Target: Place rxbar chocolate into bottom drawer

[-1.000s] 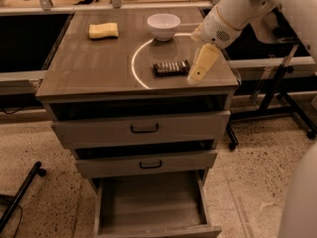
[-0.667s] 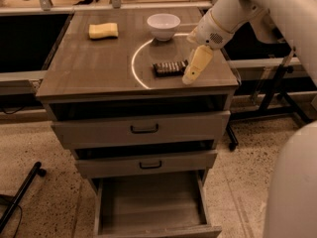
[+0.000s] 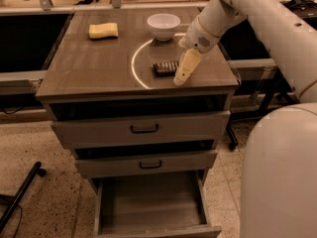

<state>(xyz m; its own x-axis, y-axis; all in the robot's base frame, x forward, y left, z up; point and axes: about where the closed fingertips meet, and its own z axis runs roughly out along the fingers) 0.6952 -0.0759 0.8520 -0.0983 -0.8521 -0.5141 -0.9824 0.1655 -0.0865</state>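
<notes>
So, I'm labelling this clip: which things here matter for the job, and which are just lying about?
Job: rxbar chocolate on the cabinet top; open bottom drawer; claw right beside the bar.
Lying about: yellow sponge; white bowl.

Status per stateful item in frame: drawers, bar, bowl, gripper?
bottom drawer: pulled open, nothing inside
top drawer: at most ajar
middle drawer: at most ajar
rxbar chocolate: lying flat on cabinet top
white bowl: upright
gripper: low over the top, beside the bar's end
</notes>
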